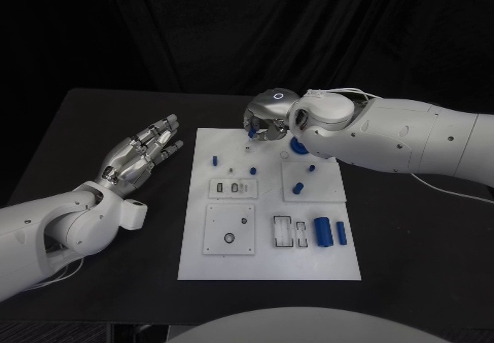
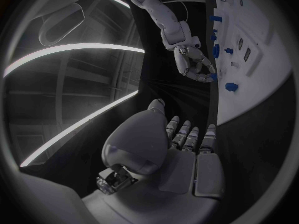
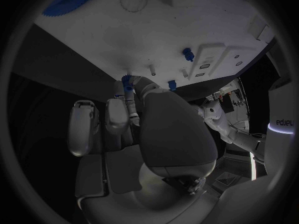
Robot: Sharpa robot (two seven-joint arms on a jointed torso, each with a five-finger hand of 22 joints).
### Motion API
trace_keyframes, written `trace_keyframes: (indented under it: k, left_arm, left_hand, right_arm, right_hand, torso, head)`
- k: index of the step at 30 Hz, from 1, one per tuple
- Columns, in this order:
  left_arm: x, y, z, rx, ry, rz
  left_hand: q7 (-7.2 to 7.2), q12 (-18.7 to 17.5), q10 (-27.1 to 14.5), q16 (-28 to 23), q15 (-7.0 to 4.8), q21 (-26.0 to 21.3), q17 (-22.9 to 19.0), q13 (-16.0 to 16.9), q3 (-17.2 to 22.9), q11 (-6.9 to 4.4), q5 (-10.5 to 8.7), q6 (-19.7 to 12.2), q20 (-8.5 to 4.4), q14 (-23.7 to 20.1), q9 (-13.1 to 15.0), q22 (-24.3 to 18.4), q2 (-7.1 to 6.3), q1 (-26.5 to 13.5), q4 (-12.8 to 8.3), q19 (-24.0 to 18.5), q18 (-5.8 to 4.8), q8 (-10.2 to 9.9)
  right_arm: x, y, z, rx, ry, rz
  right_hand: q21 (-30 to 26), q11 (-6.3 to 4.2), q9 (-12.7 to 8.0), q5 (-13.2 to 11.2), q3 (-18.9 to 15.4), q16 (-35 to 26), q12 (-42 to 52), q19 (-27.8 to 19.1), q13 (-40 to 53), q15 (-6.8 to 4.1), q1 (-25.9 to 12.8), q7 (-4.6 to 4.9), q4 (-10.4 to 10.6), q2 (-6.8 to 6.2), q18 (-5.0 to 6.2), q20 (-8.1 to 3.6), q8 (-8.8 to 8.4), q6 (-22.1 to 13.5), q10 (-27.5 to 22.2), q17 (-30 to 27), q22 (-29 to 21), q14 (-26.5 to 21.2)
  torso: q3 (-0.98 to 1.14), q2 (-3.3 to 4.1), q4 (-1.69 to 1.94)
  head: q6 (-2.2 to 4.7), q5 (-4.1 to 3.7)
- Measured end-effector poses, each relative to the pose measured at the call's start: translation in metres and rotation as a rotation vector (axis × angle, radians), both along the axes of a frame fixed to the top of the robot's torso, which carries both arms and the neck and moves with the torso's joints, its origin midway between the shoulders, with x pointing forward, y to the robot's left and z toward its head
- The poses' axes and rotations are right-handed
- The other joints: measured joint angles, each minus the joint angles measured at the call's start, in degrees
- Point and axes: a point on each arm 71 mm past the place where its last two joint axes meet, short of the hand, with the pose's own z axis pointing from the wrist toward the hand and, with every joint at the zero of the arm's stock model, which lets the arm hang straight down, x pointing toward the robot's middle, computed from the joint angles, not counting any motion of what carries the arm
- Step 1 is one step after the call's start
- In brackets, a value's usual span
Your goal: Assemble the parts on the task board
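Two white arms reach over a black bench [image 1: 93,107] that carries the white task board [image 1: 270,207] at its middle. In the head view the left hand [image 1: 139,153] lies off the board at about nine o'clock, fingers spread and holding nothing. The right hand [image 1: 270,118] hovers over the board's twelve o'clock edge, fingers curled down. The right wrist view confirms what the head view shows: the fingertips pinch a small blue part [image 3: 127,80] just above the board. The left wrist view shows the same hand from the side, with blue at its fingertips. More blue parts [image 1: 330,232] lie toward four o'clock on the board. Dark curtains close off the room behind.
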Motion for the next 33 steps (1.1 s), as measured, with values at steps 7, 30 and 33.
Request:
trace_keyframes:
  k: [7,30,33]
  left_arm:
    - [0.0001,0.0002,-0.0003,0.0,0.001,0.0]
    - [0.0003,0.0012,-0.001,0.002,0.002,0.0]
    - [0.0003,0.0012,-0.0011,0.002,0.002,0.0]
  left_hand:
    - [0.0,0.0,0.0,0.0,0.0,0.0,0.0,0.0,0.0,0.0,0.0,0.0,0.0,0.0,0.0,0.0,0.0,0.0,0.0,0.0,0.0,0.0]
    - [0.2,0.0,0.0,0.0,0.0,0.0,0.0,0.0,0.2,0.0,0.0,0.2,0.0,0.0,0.0,0.0,-0.23,0.2,-0.2,0.0,0.0,0.0]
    - [0.41,0.0,0.0,0.0,0.0,0.0,0.0,0.0,0.2,0.0,0.0,0.0,0.0,0.0,0.0,0.0,-0.23,0.2,-0.2,0.0,0.0,0.0]
  right_arm:
    - [-0.0004,0.0,-0.0007,0.0,0.001,0.001]
    - [-0.0052,-0.0054,-0.0019,0.048,-0.034,0.008]
    - [-0.0064,-0.0065,-0.0021,0.055,-0.038,0.009]
  right_hand:
    - [-0.7,0.21,-0.1,-0.2,0.3,-0.7,-0.6,-0.6,0.0,0.01,-0.3,-0.3,-0.1,-0.29,0.0,0.17,-0.59,-0.5,-0.2,-0.9,0.0,-0.4]
    - [-0.7,-0.32,0.7,-0.7,0.4,-0.7,-0.5,-0.6,0.6,-0.2,-0.6,0.03,-0.3,-0.04,0.0,0.17,-0.25,1.5,0.3,-0.3,0.0,-0.6]
    - [-0.7,-0.13,0.7,-0.7,0.4,-0.7,-0.5,-0.6,0.6,-0.2,-0.6,0.03,-0.3,-0.04,0.0,0.17,-0.25,1.5,0.5,-0.2,0.0,-0.6]
  torso:
    - [-0.01,0.0,0.01]
    - [-0.02,0.01,0.03]
    - [-0.01,0.01,0.03]
  head:
    - [-0.01,0.02]
    - [-0.03,0.29]
    - [-0.04,0.25]
